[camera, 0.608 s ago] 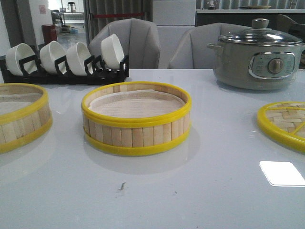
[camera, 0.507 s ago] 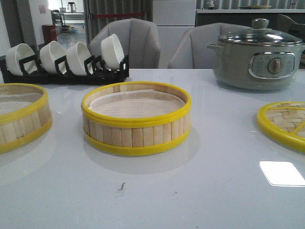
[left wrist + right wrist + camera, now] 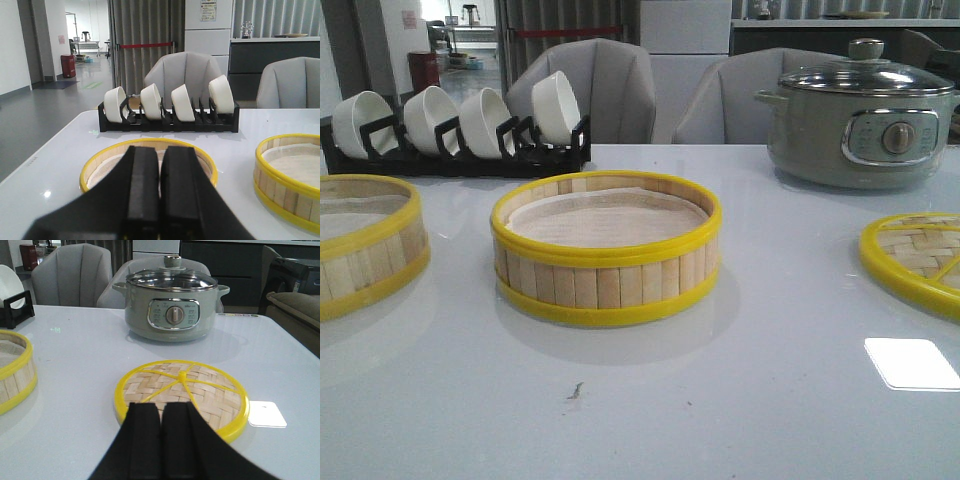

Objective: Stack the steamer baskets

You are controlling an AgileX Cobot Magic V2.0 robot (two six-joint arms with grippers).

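One steamer basket point(image 3: 606, 250) stands in the middle of the white table, with a white liner inside. A second steamer basket point(image 3: 360, 245) stands at the left edge, partly cut off. In the left wrist view this second basket point(image 3: 100, 160) lies just beyond my left gripper point(image 3: 160, 155), which is shut and empty; the middle basket point(image 3: 287, 172) shows beside it. My right gripper point(image 3: 161, 412) is shut and empty, over the near edge of the flat woven lid point(image 3: 200, 387). Neither gripper shows in the front view.
A black rack of white bowls point(image 3: 460, 125) stands at the back left. A grey electric pot with a glass lid point(image 3: 865, 115) stands at the back right. The woven lid point(image 3: 915, 255) lies at the right edge. Grey chairs stand behind the table.
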